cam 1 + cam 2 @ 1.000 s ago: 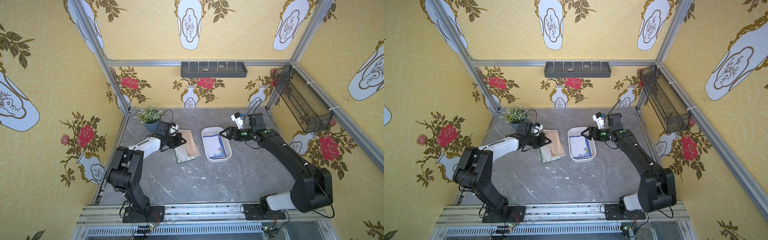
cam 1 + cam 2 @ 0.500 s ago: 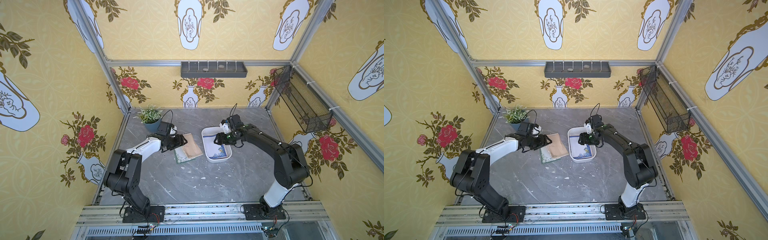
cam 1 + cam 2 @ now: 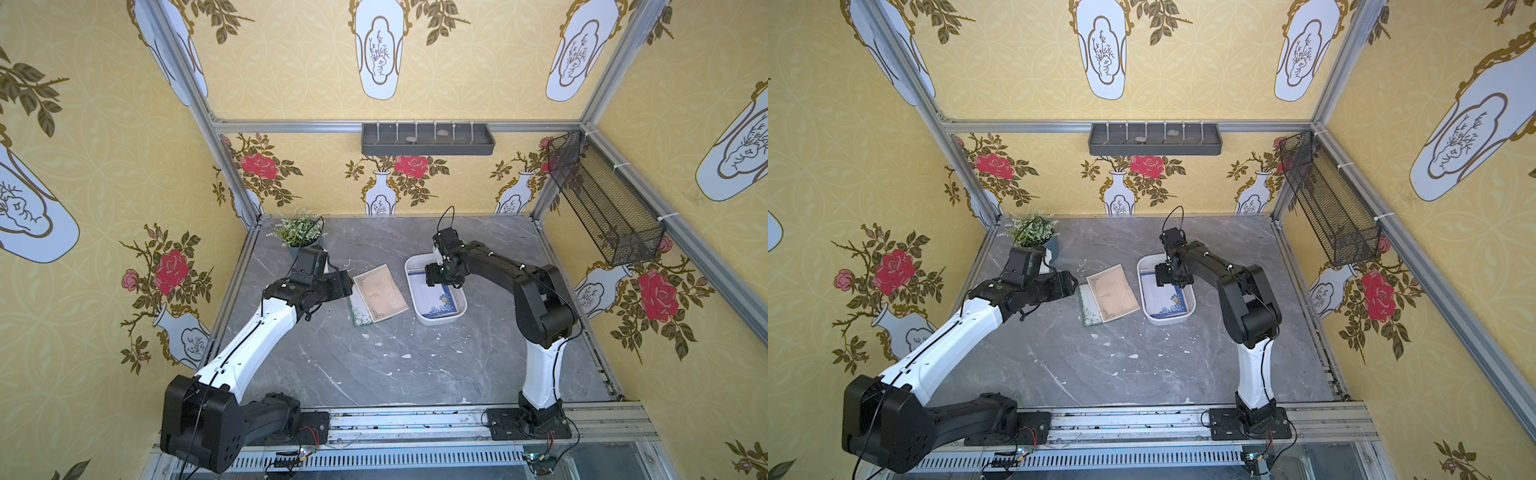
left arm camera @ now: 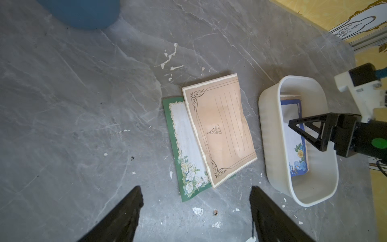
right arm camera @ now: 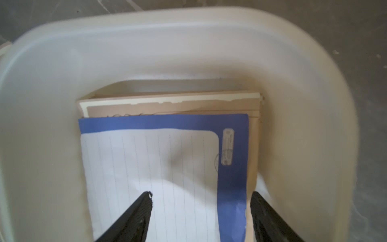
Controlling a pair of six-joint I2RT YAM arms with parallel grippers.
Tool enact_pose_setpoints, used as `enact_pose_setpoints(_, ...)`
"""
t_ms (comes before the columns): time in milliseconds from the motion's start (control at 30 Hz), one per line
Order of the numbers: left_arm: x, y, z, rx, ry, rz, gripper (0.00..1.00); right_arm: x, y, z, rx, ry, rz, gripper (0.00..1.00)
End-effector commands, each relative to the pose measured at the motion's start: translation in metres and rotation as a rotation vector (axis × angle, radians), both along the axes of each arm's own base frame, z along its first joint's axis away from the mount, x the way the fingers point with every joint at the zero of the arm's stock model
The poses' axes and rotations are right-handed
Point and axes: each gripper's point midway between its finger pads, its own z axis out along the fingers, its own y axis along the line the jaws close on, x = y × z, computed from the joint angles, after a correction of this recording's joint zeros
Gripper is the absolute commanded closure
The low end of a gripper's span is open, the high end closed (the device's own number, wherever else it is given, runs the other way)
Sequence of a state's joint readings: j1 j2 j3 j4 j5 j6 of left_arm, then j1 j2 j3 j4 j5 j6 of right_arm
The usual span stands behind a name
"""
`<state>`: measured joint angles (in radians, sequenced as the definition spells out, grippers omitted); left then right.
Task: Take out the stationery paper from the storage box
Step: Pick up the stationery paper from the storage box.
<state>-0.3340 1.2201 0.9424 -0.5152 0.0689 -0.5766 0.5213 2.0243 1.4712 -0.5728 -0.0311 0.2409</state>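
a: starting on the left, the left pincer hovers over the counter, jaws wide apart with nothing between them. just past it lie 2 sheets outside the box: a green-bordered sheet with a tan sheet overlapping it at a slant.

b: and the rest of the stationery paper?

a: in the storage box, just beside that pair. a blue-bordered sheet lies on top, with tan sheets under it. the right pincer is down inside, jaws apart, 1 finger over the lined part and the other past the blue edge.

b: what worries you?

a: the paper is thin and lies flat. closing there could buckle the top sheet, or catch the tan ones too. pushing down on 1 side might shove or tip the box, which looks light. and if the left pincer swings low, it could scatter the loose pair.
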Motion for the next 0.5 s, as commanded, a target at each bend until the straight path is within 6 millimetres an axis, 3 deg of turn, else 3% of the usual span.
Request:
enact_pose_setpoints(0,-0.008,0.010,-0.004,0.032,0.011,0.033,0.18,0.009,0.000,-0.007,-0.029,-0.009,0.005,0.25)
enact_pose_setpoints(233,-0.015,0.013,-0.009,0.029,0.018,0.042,0.18,0.008,0.001,-0.023,-0.046,0.023,0.008,0.38)
enact_pose_setpoints(467,-0.015,0.010,-0.011,0.019,0.024,0.031,0.18,0.004,-0.005,-0.022,-0.052,0.022,-0.020,0.69)
